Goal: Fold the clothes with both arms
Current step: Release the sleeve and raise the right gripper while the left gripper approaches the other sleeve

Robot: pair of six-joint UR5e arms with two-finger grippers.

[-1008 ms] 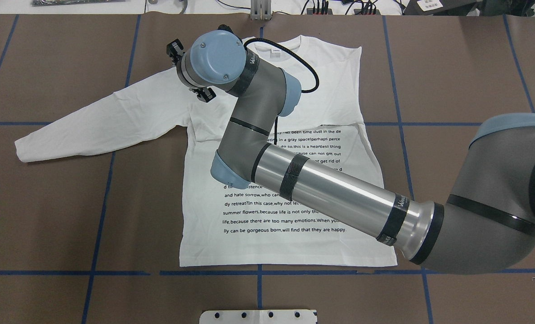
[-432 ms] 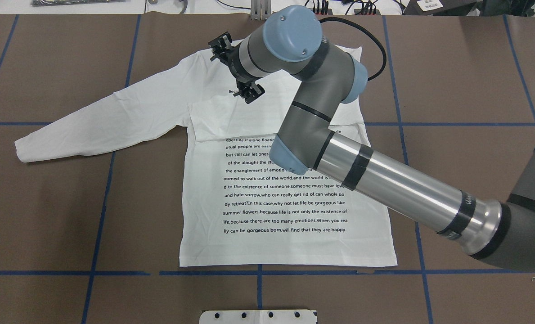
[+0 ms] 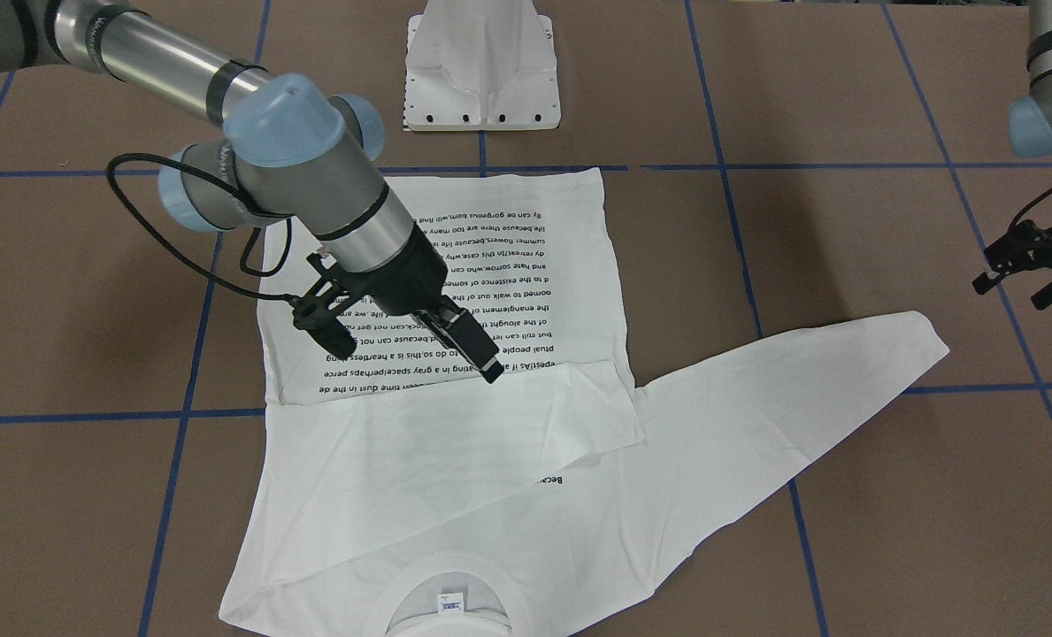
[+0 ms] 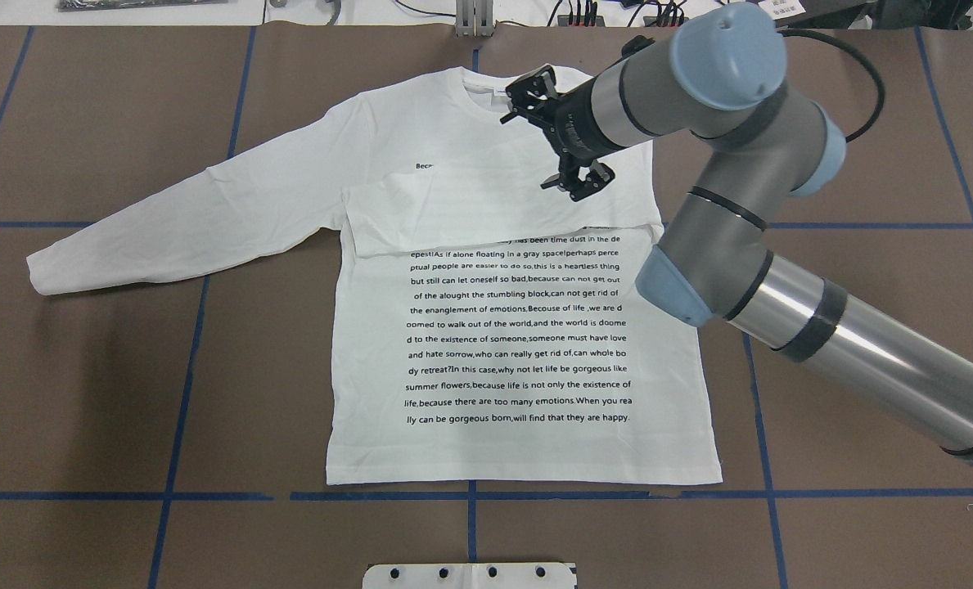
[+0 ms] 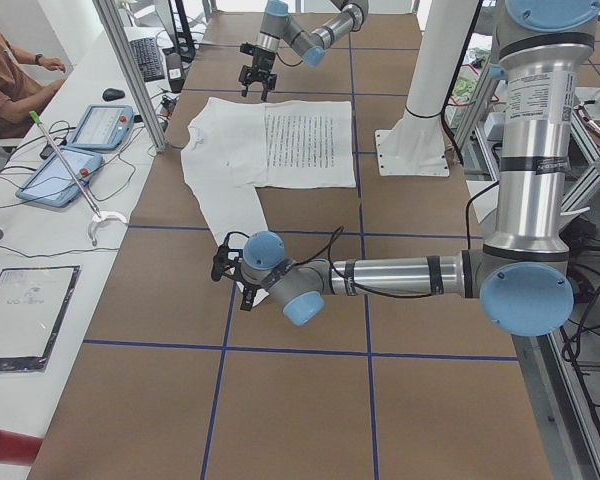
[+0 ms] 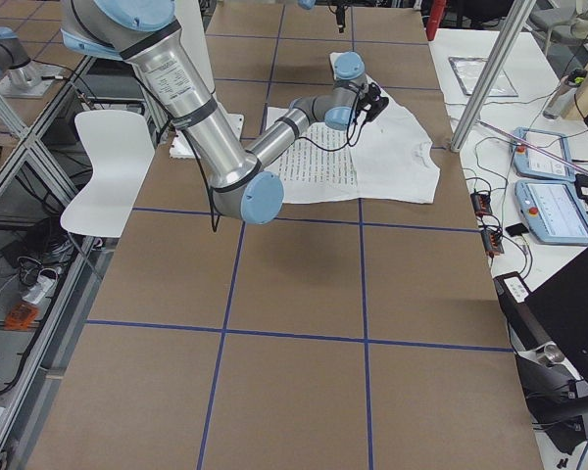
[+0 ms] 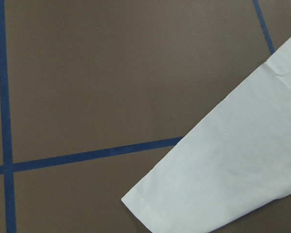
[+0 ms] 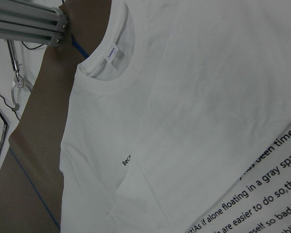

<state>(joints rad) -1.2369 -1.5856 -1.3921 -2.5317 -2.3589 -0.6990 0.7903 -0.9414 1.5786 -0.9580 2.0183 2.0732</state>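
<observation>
Table [image 4: 85, 368]: brown cover, blue tape grid [image 4: 182, 384]. White bench [image 5: 40, 270] runs along one long side of the table, aluminium post [image 5: 130, 70] between the two. On the bench: tablet [image 5: 102, 127], second tablet [image 5: 62, 172], keyboard [image 5: 148, 58], laptop [image 6: 568, 304]. White chair [image 6: 103, 166] on the table's opposite side; grey floor [image 6: 10, 235] there, loose cables. Light even, shadows soft.

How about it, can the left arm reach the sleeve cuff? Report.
Likely yes: the left gripper hovers beside the cuff, bare table between; the right arm is by the collar.
</observation>
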